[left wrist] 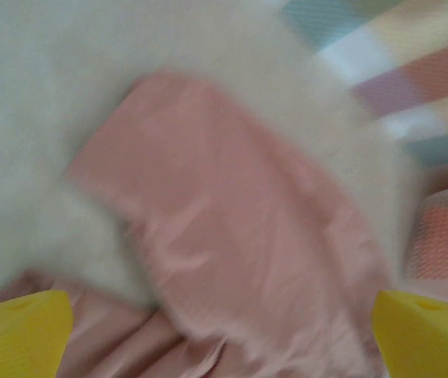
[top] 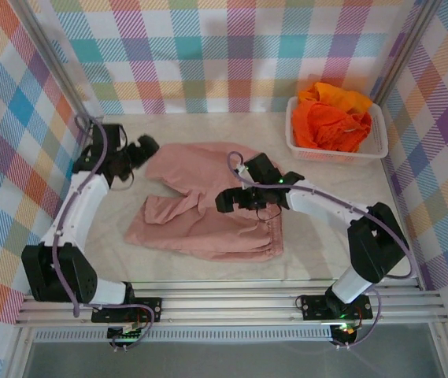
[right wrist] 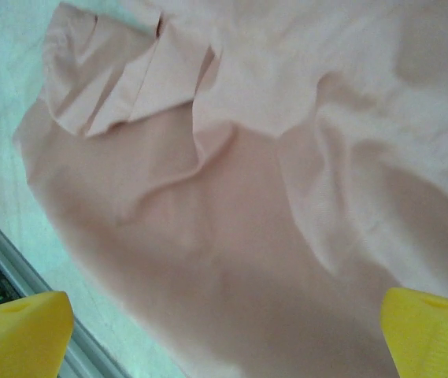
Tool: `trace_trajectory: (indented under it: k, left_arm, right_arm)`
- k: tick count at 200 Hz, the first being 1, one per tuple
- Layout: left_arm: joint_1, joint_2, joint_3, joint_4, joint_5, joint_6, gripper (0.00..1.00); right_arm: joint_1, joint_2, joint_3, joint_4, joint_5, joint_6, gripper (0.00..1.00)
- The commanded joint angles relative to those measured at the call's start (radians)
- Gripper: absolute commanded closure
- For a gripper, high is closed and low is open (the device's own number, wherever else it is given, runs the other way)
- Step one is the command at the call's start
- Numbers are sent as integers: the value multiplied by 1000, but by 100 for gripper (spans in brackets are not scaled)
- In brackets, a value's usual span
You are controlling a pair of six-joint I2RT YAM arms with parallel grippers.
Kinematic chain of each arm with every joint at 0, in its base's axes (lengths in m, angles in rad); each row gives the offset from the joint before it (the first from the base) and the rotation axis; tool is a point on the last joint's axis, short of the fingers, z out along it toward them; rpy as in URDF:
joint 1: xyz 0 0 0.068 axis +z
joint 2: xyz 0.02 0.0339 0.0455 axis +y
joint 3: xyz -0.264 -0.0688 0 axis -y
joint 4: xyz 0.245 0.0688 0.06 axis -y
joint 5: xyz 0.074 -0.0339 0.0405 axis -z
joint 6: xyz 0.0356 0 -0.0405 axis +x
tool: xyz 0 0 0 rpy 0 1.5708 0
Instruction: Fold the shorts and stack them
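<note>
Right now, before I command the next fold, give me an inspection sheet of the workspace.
Surface: pale table, bare around the cloth.
Job's things: pink shorts spread mid-table, rumpled, not neatly folded; orange shorts heaped in the white basket at the far right corner.
Clutter: nothing seen.
Grippers: left gripper open at the pink shorts' far left corner; right gripper open over their middle; neither holds anything.
Cables: a purple cable looped along each arm.
Surroundings: plaid cloth walls; metal rails at the near edge.

A pair of shorts lies central on the table — other shorts in the basket, back right.
</note>
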Motion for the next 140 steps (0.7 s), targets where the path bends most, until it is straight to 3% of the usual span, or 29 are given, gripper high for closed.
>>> trace_trajectory:
  k: [1, 34, 70, 140]
  left_arm:
    - [-19, -45, -174, -48, -54, -151, 6]
    - [-61, -108, -350, -15, -123, -218, 11]
    - [-87, -32, -374, 8, -132, -212, 18]
    - [-100, 133, -308, 29, -157, -178, 56]
  right_arm:
    - [-41, 59, 45, 9, -18, -5, 0]
    - [-113, 171, 145, -1, -42, -5, 1]
    - [-166, 305, 260, -16, -63, -3, 1]
    - [-184, 500, 429, -62, -74, -12, 1]
